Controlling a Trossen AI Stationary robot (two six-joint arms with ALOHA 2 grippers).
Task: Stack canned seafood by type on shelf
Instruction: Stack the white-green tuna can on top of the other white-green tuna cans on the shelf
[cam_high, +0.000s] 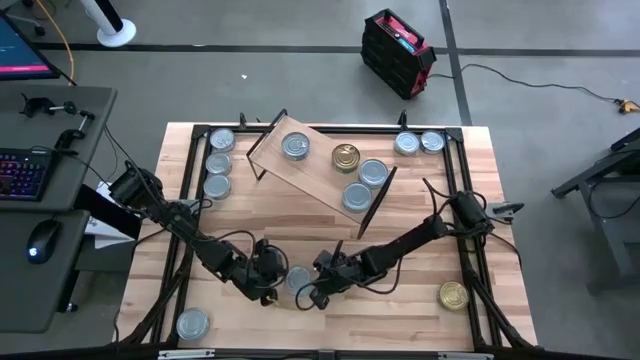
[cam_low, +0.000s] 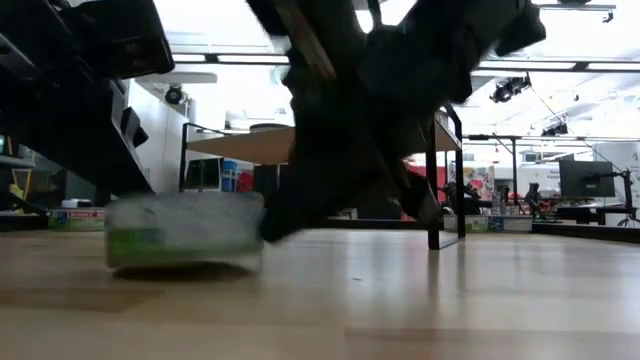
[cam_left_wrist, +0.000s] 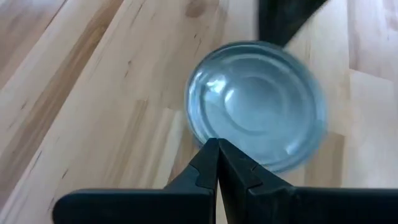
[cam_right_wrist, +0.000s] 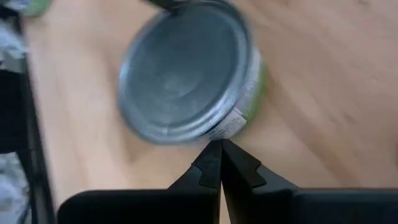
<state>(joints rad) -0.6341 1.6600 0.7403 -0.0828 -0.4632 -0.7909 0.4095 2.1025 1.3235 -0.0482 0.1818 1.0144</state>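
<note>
A short silver-topped can (cam_high: 298, 279) with a green label is on the table near its front edge, between my two grippers. It also shows in the low view (cam_low: 185, 232). My left gripper (cam_high: 277, 287) is shut at its left side, my right gripper (cam_high: 313, 292) is shut at its right side. The light-wood shelf (cam_high: 318, 168) stands askew at the far middle and bears three silver-topped cans and one gold-topped can (cam_high: 346, 157). My left gripper (cam_left_wrist: 217, 144) has its shut fingertips against the can's rim (cam_left_wrist: 205, 134), coming slanting down from the table's left. The can is tipped, its right side raised off the table. My right gripper (cam_right_wrist: 219, 144) has its shut fingertips against the can's labelled side wall (cam_right_wrist: 231, 127), coming slanting down from the table's right.
Three silver-topped cans (cam_high: 218, 163) stand in a row at the far left and two (cam_high: 419, 143) at the far right. A gold-topped can (cam_high: 453, 295) stands at the near right and a silver-topped one (cam_high: 192, 324) at the near left. A black frame (cam_high: 192, 190) runs along the table's edges.
</note>
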